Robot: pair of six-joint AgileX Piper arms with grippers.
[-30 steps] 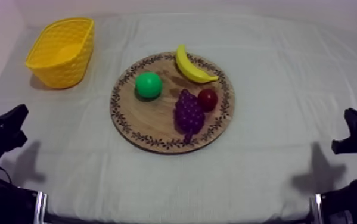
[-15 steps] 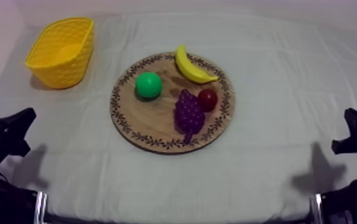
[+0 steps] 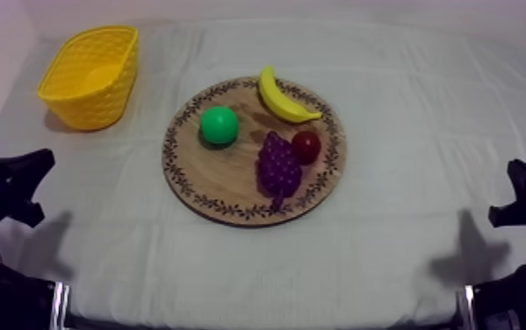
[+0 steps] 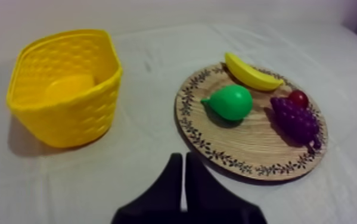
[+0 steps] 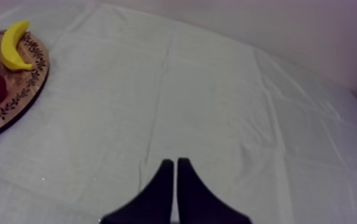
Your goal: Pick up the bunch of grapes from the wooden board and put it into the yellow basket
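Note:
The purple bunch of grapes (image 3: 278, 167) (image 4: 297, 119) lies on the round wooden board (image 3: 222, 175) (image 4: 249, 158), touching a small red fruit (image 3: 306, 147) (image 4: 298, 97). The yellow basket (image 3: 90, 75) (image 4: 67, 89) stands upright at the far left, with nothing in it. My left gripper (image 3: 39, 168) (image 4: 180, 164) hovers at the left, shut on nothing, its fingers together and pointing between basket and board. My right gripper (image 3: 519, 186) (image 5: 173, 167) hovers at the right, also shut and holding nothing, well away from the board.
A green pear (image 3: 219, 125) (image 4: 231, 102) and a banana (image 3: 285, 98) (image 5: 15, 44) share the board with the grapes. Bare cloth (image 3: 407, 114) stretches between the board and my right arm. The board's rim (image 5: 19, 95) is off to the side of the right fingers.
My left gripper has crept a little away from the front edge and turned slightly. The right arm and the fruit have not moved.

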